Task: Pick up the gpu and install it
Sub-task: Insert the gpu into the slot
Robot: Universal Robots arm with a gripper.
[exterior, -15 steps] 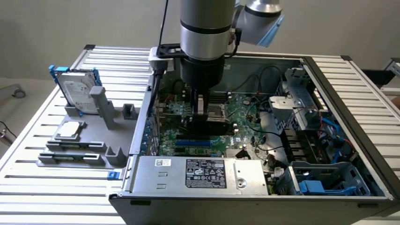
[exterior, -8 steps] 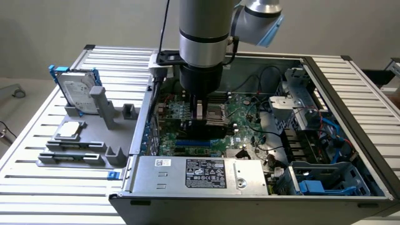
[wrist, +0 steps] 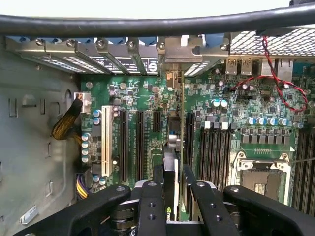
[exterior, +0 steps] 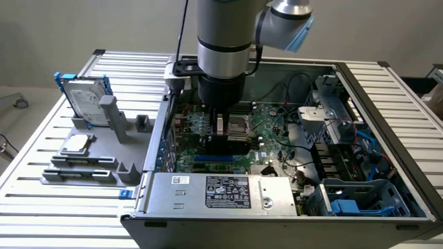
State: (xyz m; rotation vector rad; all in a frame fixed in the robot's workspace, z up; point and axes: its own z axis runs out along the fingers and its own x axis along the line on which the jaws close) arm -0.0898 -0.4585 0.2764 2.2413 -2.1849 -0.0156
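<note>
Claw (wrist: 172, 173) grips the gpu (wrist: 170, 158) by its upper edge over the motherboard (wrist: 147, 98); the card looks light, stiff and probably fragile.

You get soft, even light: table (exterior: 69, 207) slats bright, case (exterior: 242, 233) interior dimmer, mild sheen on the arm (exterior: 221, 31). Wrist view's backdrop blows out white.

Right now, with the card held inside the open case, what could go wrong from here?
1. The gpu sits edge-on between the fingers over several black slots lying close side by side; a slight offset could press it into the wrong one.
2. Its far end nears the silver slot covers on the case wall; it could catch there.
3. Small capacitors stand beside its path and might be knocked.
</note>
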